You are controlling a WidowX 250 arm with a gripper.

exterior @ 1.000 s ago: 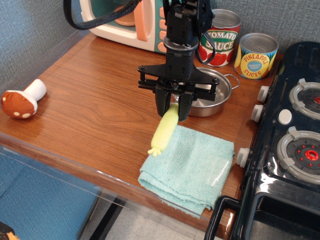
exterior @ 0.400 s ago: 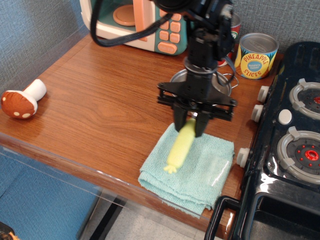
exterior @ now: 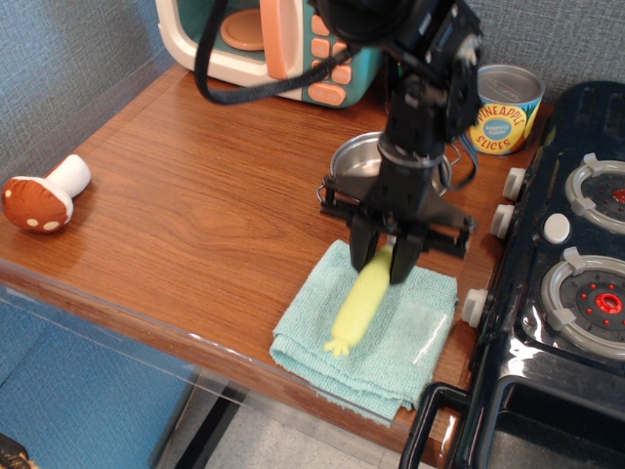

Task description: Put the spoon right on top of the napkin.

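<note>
One napkin (exterior: 376,337) lies at the table's (exterior: 195,225) near edge. One spoon (exterior: 359,305) slants over it, tail end toward 7 o'clock. The gripper (exterior: 382,262) pinches the spoon's upper end. At 9 o'clock sits one mushroom (exterior: 41,195). Beyond, at 12 o'clock: one pot (exterior: 359,166), two cans (exterior: 502,107), one toy microwave (exterior: 264,44).

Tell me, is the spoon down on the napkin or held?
Held. The gripper is shut on the spoon over the napkin; whether its tip touches the cloth, cannot tell.
</note>
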